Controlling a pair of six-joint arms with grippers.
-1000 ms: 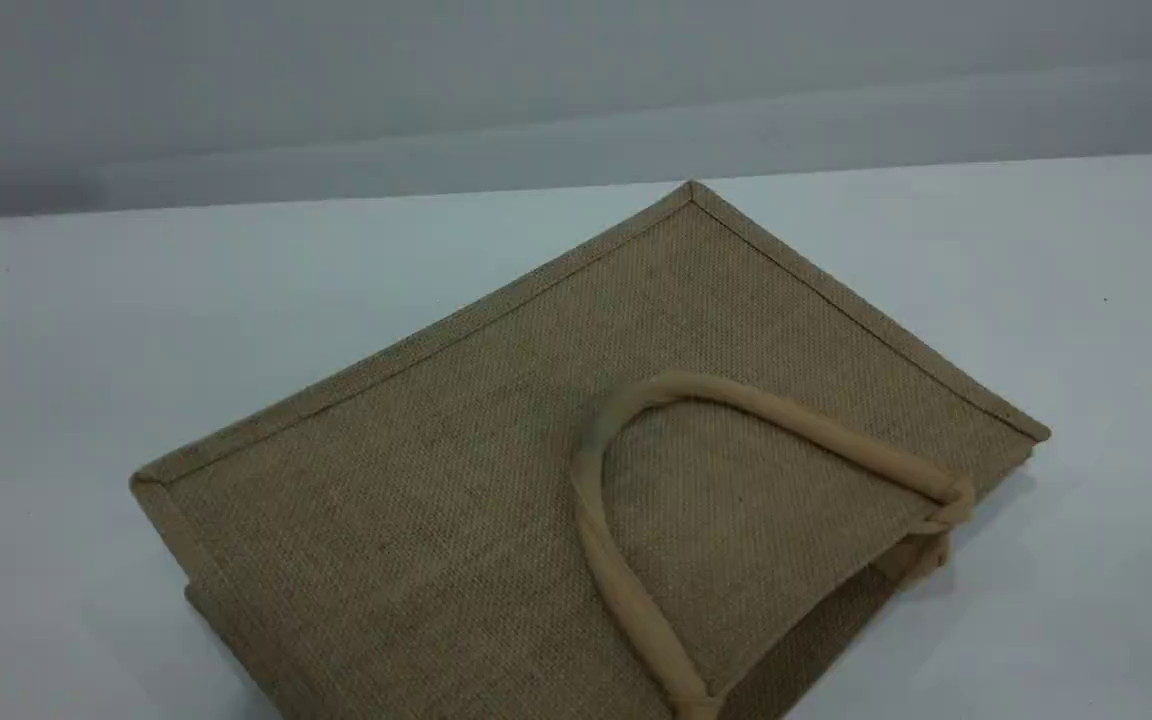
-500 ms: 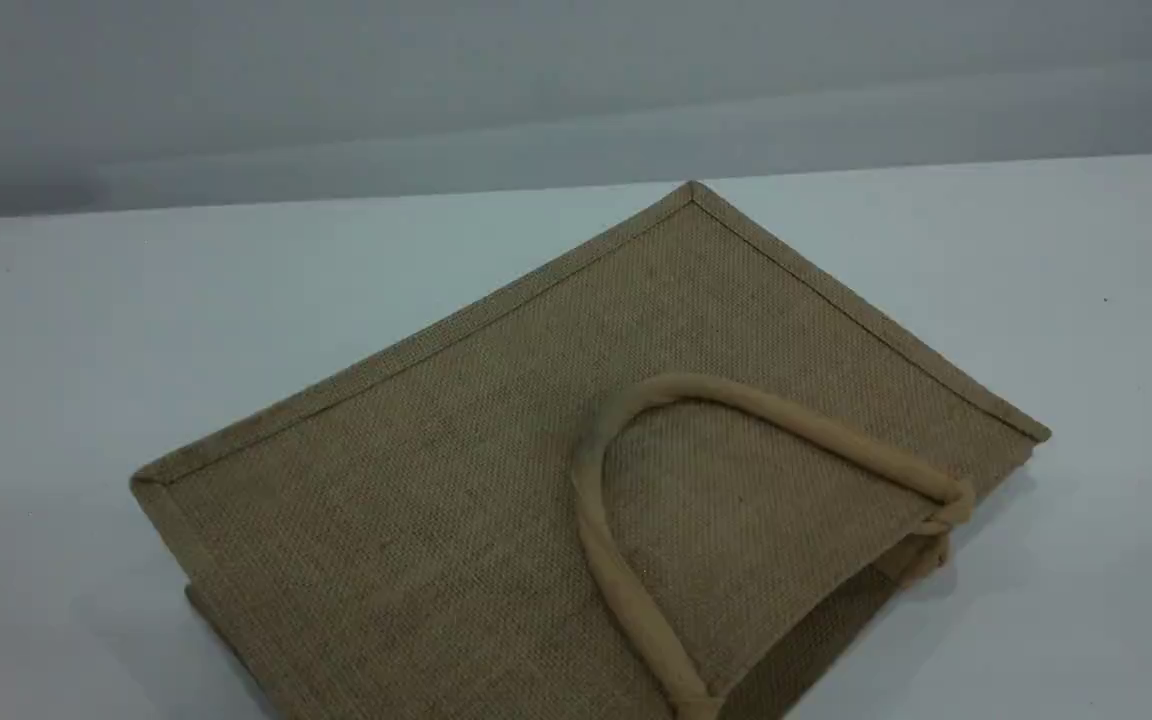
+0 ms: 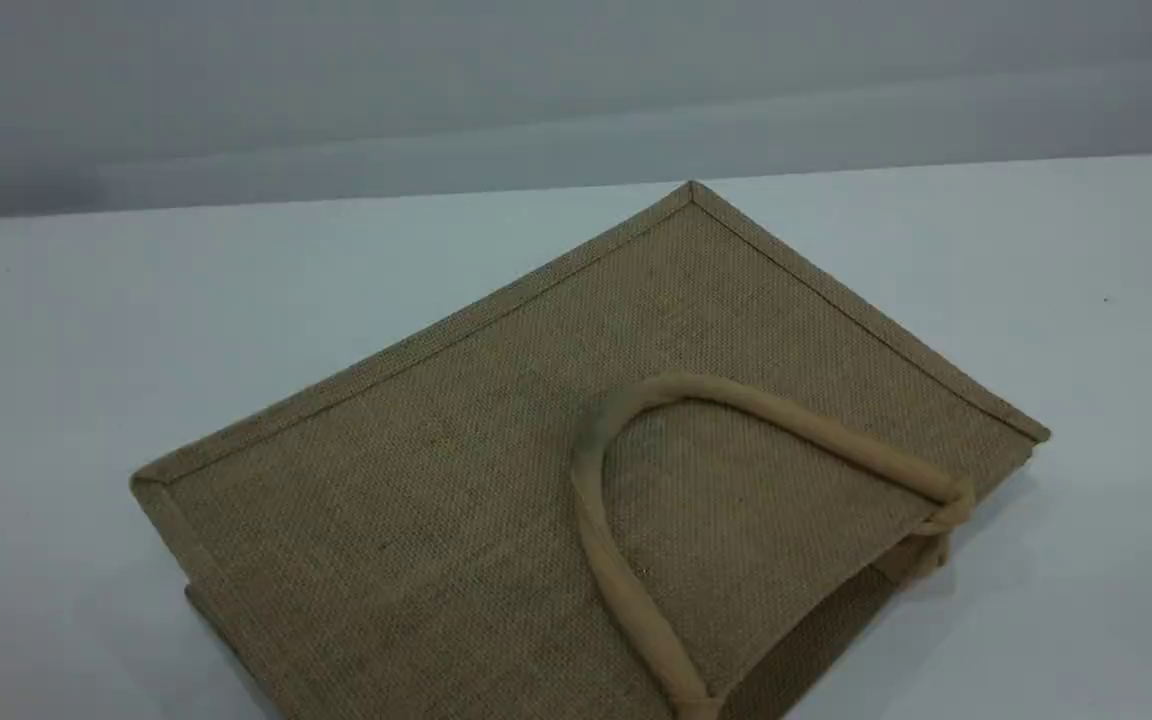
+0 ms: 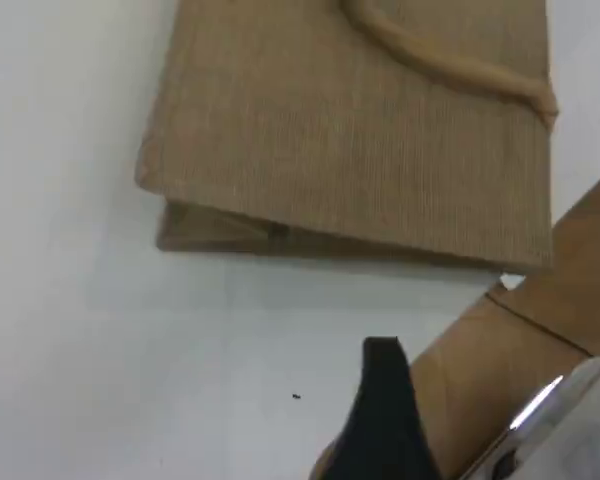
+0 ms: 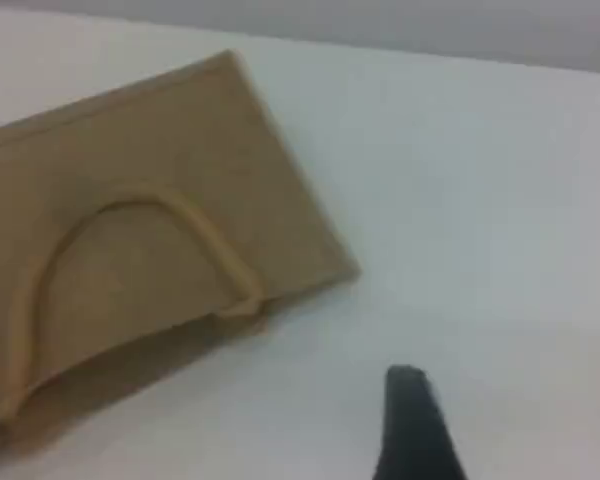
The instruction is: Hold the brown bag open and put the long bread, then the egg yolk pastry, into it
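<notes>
The brown bag [image 3: 496, 470] lies flat on its side on the white table [image 3: 86, 320], its mouth toward the lower right. One beige loop handle [image 3: 598, 530] rests on its upper face. The left wrist view looks down on the bag [image 4: 360, 130] from beyond one folded edge, and only one black fingertip [image 4: 385, 395] of my left gripper shows, above bare table and apart from the bag. In the right wrist view the bag [image 5: 170, 170] and its handle [image 5: 215, 245] lie to the left, with one black fingertip [image 5: 412, 420] over the table. The long bread and the egg yolk pastry are out of view.
A brown cardboard-like surface [image 4: 540, 330] with a shiny metal piece [image 4: 540, 405] fills the lower right corner of the left wrist view. A grey wall [image 3: 576, 90] runs behind the table's far edge. Neither arm appears in the scene view.
</notes>
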